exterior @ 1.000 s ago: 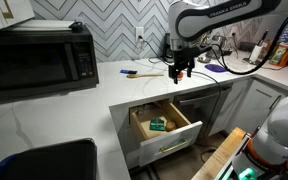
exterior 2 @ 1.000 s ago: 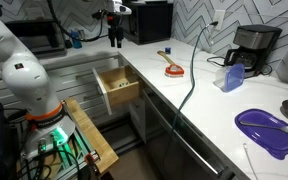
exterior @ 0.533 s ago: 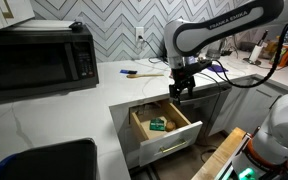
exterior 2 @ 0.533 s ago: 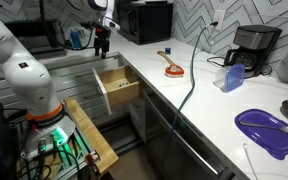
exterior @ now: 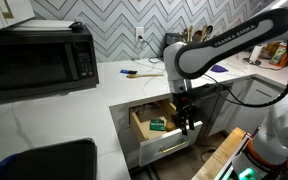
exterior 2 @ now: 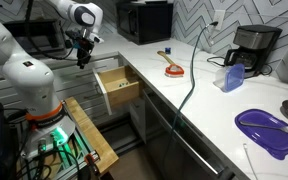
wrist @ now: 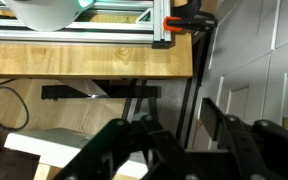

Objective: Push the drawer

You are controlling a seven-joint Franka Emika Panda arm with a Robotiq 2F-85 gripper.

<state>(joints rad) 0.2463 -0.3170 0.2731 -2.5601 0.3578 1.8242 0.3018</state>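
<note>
The fingers [wrist: 124, 148] stand apart in the wrist view, with nothing between them: the gripper [wrist: 179, 135] is released and grasps nothing. Past the fingers that view shows a wooden board [wrist: 84, 58] at 11 o'clock, an aluminium frame rail [wrist: 104, 28] above it, and a pale grey cabinet door [wrist: 259, 60] at 2 o'clock.

In an exterior view the gripper [exterior: 185, 122] points down at the front right corner of the drawer [exterior: 170, 141], which stands pulled out of the cabinet below the white counter [exterior: 54, 110]. Whether the fingers touch the drawer there I cannot tell. The drawer's wooden box is open to view, and a small green item [exterior: 158, 124] lies inside it at 9 o'clock of the gripper. The slim bar handle [exterior: 174, 143] runs along the pale front, at 7 o'clock of the gripper.

In an exterior view the gripper [exterior 2: 82, 57] hangs clear of the drawer [exterior 2: 118, 86], which lies open at 4 o'clock of it.

Further out, a black microwave [exterior: 39, 57] sits on the counter at 10 o'clock of the gripper, before a herringbone tiled wall [exterior: 114, 25]. A utensil with a yellow handle [exterior: 142, 72] lies on the counter at 11 o'clock. In an exterior view a coffee maker [exterior 2: 250, 50] stands on the counter at 3 o'clock, and a purple plate [exterior 2: 269, 132] lies at 4 o'clock, well apart from the drawer.
</note>
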